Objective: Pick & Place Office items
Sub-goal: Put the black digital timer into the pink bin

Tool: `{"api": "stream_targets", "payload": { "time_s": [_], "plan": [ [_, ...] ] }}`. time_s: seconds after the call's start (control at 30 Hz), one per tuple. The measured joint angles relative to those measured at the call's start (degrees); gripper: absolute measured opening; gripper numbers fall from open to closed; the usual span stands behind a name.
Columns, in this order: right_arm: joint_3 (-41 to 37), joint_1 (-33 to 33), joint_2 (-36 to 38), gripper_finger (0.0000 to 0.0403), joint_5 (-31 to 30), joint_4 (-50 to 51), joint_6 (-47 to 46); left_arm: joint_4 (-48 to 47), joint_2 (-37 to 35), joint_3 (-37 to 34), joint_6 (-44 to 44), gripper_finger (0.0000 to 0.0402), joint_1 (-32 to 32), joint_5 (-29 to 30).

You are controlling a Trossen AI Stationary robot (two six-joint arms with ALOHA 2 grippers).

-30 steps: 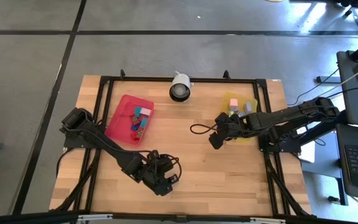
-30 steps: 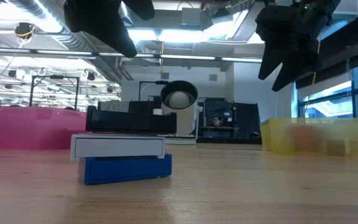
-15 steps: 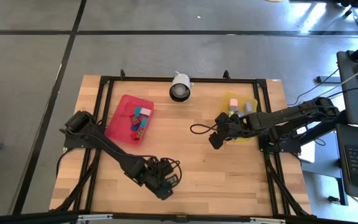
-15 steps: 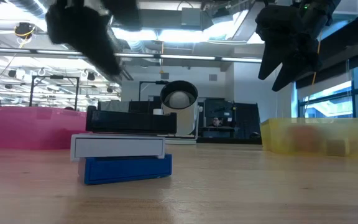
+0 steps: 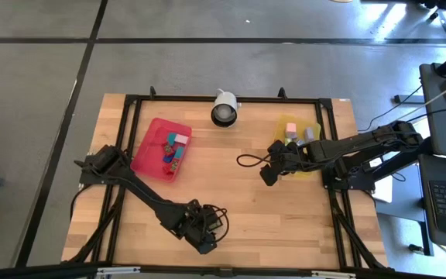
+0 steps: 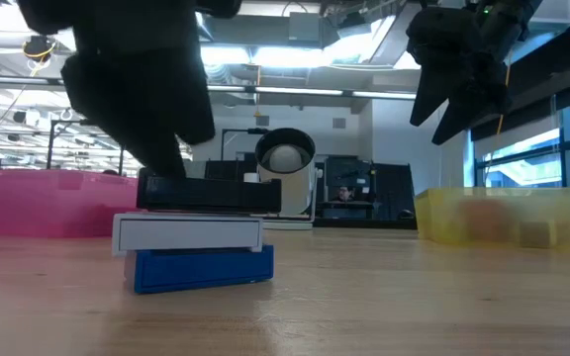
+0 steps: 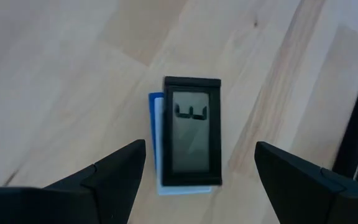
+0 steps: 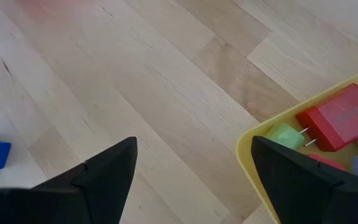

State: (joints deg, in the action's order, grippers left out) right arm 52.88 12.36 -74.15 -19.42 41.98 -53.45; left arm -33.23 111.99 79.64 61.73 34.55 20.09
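A stack of office items, a black piece with a grey screen point(image 7: 191, 130) on a white one and a blue one point(image 6: 201, 267), stands on the table near its near edge. My left gripper point(image 7: 199, 149) hovers over it, open, one finger on either side of the black piece, apart from it. In the low view its dark body point(image 6: 137, 89) reaches down to the stack's left end. My right gripper point(image 8: 194, 149) is open above bare wood beside the yellow tray point(image 5: 296, 147). More coloured pieces lie in the red tray point(image 5: 149, 155).
A white round camera point(image 5: 224, 108) stands at the table's far edge between the trays. In the yellow tray lie a green piece point(image 8: 286, 134) and a red one point(image 8: 340, 115). Bare wood stretches between the two grippers. The table's black frame point(image 5: 130, 105) runs round its rim.
My left gripper has moved toward the table's near edge and down, onto the stack of black, white and blue pieces. The stack has kept its place. My right gripper has stayed still.
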Motion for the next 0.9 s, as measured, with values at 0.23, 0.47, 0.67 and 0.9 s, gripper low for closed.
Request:
{"api": "stream_targets", "payload": {
  "time_s": [0.23,0.47,0.67,0.9],
  "plan": [
    [0.0,0.0,0.0,0.0318,0.0,-0.2,0.0,0.3,1.5,0.0,-0.1,0.0300,0.0,1.4],
    [0.0,0.0,0.0,0.0318,0.0,-0.2,0.0,0.5,1.5,0.0,-1.2,0.0300,-0.2,1.3],
    [0.0,0.0,0.0,0.0318,0.0,-0.2,0.0,0.3,1.6,0.0,-1.9,0.0300,-0.2,0.9],
    [0.0,0.0,0.0,0.0317,0.0,-0.2,0.0,0.3,1.5,0.0,-2.0,0.0298,-0.2,0.9]
  ]
}}
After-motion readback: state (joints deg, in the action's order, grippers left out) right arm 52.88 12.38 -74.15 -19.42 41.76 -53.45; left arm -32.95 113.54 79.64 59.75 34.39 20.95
